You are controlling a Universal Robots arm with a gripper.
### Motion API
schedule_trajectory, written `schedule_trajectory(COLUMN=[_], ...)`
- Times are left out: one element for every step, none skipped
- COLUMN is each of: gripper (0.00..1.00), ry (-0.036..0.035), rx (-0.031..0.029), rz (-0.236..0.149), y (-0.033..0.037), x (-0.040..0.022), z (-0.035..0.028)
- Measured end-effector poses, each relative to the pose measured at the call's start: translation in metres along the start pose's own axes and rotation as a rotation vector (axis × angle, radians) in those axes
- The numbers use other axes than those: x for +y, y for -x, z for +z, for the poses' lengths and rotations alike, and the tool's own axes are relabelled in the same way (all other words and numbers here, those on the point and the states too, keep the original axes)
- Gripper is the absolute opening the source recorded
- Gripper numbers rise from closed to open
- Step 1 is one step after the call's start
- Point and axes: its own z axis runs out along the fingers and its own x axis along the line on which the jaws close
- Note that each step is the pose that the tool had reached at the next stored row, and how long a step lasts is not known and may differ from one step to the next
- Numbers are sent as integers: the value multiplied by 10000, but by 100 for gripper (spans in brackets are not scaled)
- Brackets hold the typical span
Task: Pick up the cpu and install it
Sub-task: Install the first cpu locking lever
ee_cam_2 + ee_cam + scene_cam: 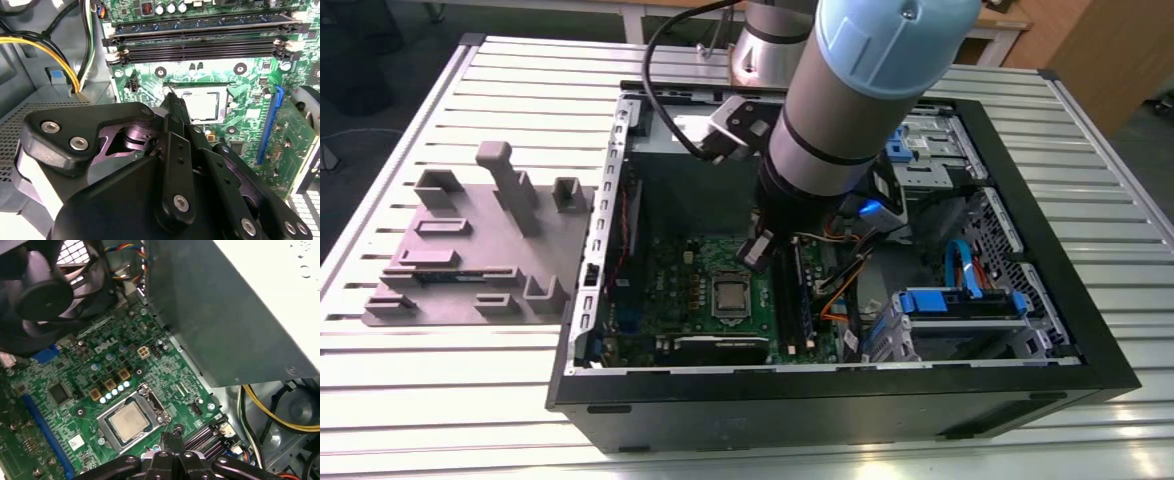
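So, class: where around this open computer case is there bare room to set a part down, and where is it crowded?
Free: the slatted metal table in front of the grey fixture tray, and the strip right of the computer case. Crowded: inside the case, around the cpu on the motherboard, where the claw hangs.

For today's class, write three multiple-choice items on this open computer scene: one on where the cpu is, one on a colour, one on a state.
1. Where is the cpu?
A. In the socket on the motherboard
B. On the grey tray outside the case
C. On the power supply

2. What colour is the motherboard?
A. Red
B. Green
C. White

3. Is the gripper carrying the cpu?
A. Yes, lifted high
B. No, the cpu lies in the socket
C. Yes, over the tray

Answers:
1 A, its silvery top sits inside the metal socket frame in both wrist views.
2 B, the board is green throughout.
3 B, the fingertips stand beside the socket, nothing between them.
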Motion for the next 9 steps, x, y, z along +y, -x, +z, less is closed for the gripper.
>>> schedule_trajectory(gripper=[11, 11, 11, 11, 11, 11, 11, 11, 11], ry=[4, 9, 9, 10, 10, 10, 10, 10, 10], rx=[14, 28, 38, 41, 43, 44, 43, 44, 44], rz=[-72, -150, -217, -253, -258, -258, -260, -261, -261], y=[-5, -10, -16, -19, -19, -19, -19, -19, -19], x=[-2, -4, -5, -6, -6, -6, -7, -7, -7], z=[0, 0, 0, 0, -1, -1, 0, -1, -1])
